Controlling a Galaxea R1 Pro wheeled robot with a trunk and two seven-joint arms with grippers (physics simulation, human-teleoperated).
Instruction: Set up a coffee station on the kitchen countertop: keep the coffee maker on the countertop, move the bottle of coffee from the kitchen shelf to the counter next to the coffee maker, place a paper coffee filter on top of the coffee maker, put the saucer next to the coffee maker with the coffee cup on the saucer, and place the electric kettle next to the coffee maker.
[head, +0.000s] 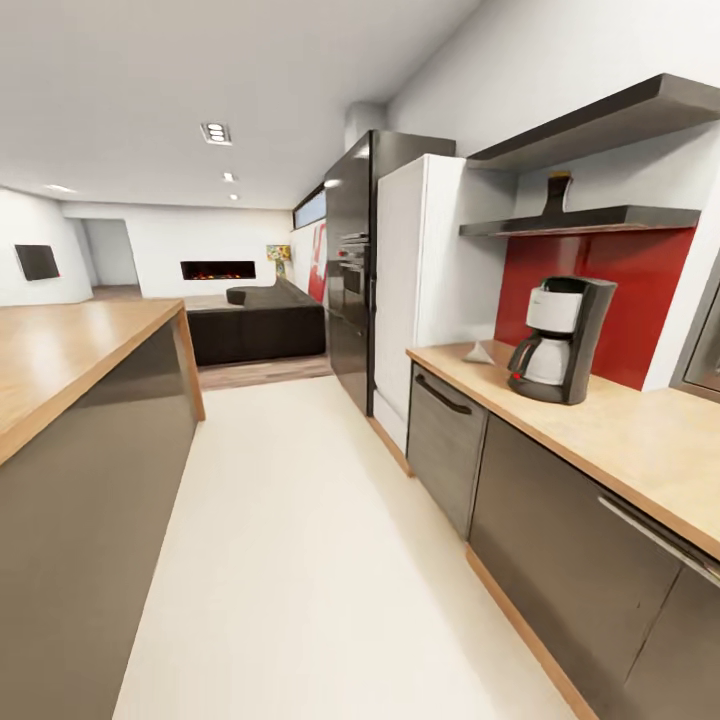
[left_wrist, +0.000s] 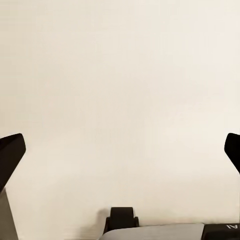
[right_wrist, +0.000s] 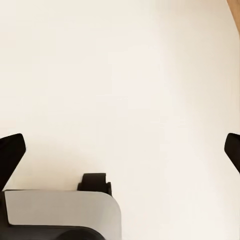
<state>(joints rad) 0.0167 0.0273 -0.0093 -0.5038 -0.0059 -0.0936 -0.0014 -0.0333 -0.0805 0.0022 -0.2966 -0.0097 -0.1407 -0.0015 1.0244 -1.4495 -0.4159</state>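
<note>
The robot is parked in the kitchen aisle, with the kitchen countertop (head: 640, 440) running along the wall and the coffee maker (head: 560, 338) standing on it against the red backsplash. That machine looks bulky but stays put anyway.

The bottle of coffee (head: 557, 196) sits on the lower shelf (head: 585, 220) right above the coffee maker. It's probably rigid, smooth and a bit slippery, so a grip around the narrow neck seems safest.

The paper coffee filter (head: 479, 353) lies on the counter just beside the coffee maker. It's flimsy and light, so pinch it gently at the edge.

Left gripper (left_wrist: 120, 150) and right gripper (right_wrist: 120, 150) are both spread wide, holding nothing, over pale floor. No readable labels anywhere.
</note>
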